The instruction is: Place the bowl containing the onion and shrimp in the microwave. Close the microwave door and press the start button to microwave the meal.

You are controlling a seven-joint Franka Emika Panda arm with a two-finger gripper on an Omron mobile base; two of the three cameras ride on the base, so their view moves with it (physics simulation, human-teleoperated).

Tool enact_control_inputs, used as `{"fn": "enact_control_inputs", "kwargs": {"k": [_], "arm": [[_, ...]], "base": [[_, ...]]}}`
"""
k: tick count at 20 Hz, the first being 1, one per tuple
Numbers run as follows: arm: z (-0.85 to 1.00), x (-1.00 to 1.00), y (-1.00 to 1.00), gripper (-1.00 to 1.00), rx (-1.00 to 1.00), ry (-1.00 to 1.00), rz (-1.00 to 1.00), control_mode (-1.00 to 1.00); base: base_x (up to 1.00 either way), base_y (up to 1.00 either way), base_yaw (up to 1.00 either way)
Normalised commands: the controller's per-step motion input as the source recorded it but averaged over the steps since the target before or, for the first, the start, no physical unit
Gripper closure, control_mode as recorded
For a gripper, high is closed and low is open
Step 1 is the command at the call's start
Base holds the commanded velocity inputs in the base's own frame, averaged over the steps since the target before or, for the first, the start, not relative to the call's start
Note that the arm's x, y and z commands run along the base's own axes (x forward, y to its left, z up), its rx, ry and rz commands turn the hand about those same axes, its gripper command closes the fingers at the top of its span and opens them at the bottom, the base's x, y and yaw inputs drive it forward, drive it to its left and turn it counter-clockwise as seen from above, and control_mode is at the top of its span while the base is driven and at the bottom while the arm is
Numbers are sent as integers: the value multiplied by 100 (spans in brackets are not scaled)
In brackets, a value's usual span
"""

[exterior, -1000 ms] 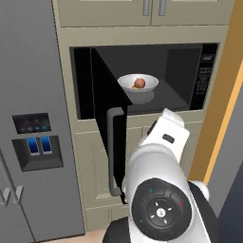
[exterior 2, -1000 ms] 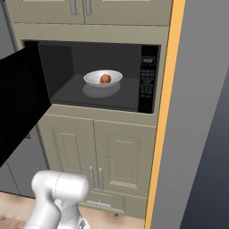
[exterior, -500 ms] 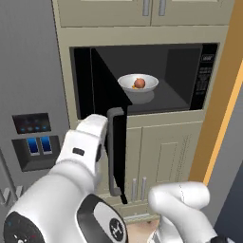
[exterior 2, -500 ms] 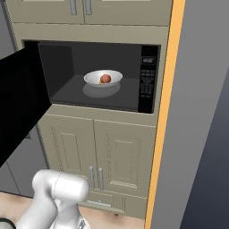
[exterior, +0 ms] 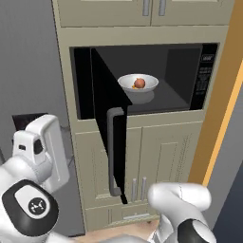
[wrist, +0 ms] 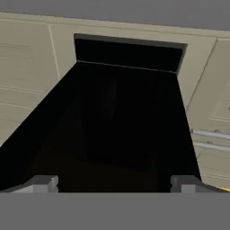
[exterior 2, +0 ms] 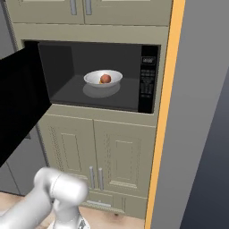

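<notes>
A: How is the gripper (wrist: 114,182) set?

B: Its two light grey fingertips (wrist: 42,183) are seen spread wide apart at the near edge of the hand view, and nothing is held between them. The black glossy microwave door (wrist: 121,121) is faced closely by them; whether it is touched cannot be told.

A: And the door itself?

B: It is swung open to the left of the microwave (exterior 2: 100,74). In the left base view it is seen nearly edge-on (exterior: 107,118), with its long grey bar handle (exterior: 113,152) hanging upright on the near side.

A: Where is the bowl (exterior: 138,83) found?

B: It is set on the floor of the dark cavity, roughly in the middle. The reddish-brown onion (exterior: 139,83) is carried inside it. An orange sliver is just made out beside the onion, too small to be named with certainty.

A: What lies around it?

B: The keypad strip (exterior 2: 147,82) is placed at the right of the cavity, and beige cabinet doors (exterior 2: 96,156) are seen below.
</notes>
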Motion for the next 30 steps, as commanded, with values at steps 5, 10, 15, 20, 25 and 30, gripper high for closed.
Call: {"fn": "enact_control_inputs", "kwargs": {"k": [5, 10, 15, 20, 25, 30], "arm": [[-12, 90, 0, -100, -13, 9, -21, -100], [-8, 65, -23, -100, -5, 9, -20, -100], [-1, 10, -82, -100, 0, 2, -19, -100], [0, -3, -100, -100, 0, 0, -14, -100], [-6, -29, -100, -100, 0, 0, -12, -100], [-10, -32, -100, -100, 0, -2, -10, -100]], "base": [[0, 0, 0], [0, 0, 0], [0, 0, 0], [0, 0, 0], [0, 0, 0], [0, 0, 0]]}}
